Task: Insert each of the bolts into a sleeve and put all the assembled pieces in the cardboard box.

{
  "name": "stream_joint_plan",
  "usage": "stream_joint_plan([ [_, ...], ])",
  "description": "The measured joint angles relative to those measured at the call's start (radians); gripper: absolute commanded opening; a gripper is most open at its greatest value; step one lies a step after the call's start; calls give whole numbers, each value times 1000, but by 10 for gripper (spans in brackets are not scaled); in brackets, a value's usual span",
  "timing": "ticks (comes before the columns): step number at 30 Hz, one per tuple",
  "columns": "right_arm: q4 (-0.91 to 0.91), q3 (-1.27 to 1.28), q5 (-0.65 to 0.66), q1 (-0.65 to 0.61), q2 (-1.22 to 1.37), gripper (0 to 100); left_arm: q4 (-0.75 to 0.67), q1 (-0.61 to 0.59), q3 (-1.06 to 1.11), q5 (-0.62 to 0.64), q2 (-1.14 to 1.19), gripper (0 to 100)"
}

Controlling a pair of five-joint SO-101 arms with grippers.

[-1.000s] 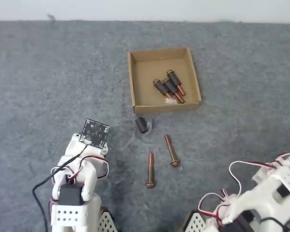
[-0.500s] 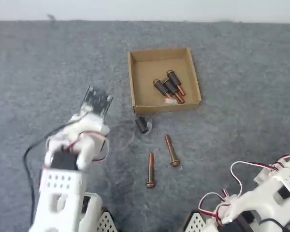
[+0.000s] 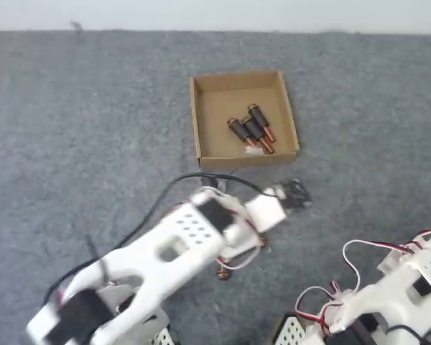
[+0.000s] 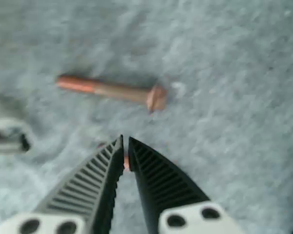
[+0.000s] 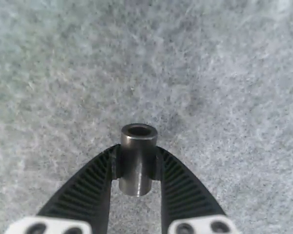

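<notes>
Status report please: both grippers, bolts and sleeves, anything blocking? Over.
Left gripper shut, above carpet near loose bolt. Right gripper shut on upright sleeve. Three assembled pieces in cardboard box. No obstruction seen.

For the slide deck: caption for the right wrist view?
Right gripper shut on a dark sleeve, grey carpet behind.

Left arm [image 3: 179, 248] overhangs bolt [image 4: 107, 90]; cardboard box [image 3: 248, 159] open-topped, back half bare

Left arm [image 3: 179, 244] outstretched, fingers [image 4: 100, 170] together; right fingers [image 5: 95, 187] around sleeve [image 5: 136, 161].
</notes>
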Motion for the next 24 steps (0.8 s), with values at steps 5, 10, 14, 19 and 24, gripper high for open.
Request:
stream_joint_plan([
  [5,0,5,0,-5,0,9,-41,26,-141,49,301,11],
  [10,-17,12,0,-26,0,8,11,38,-282,48,497,11],
  [14,-17,12,0,-26,0,8,18,38,-307,49,509,11],
  [19,-18,20,0,-26,0,8,-35,44,-325,57,517,12],
  [24,-18,23,0,-26,0,8,-169,55,-374,124,522,13],
])
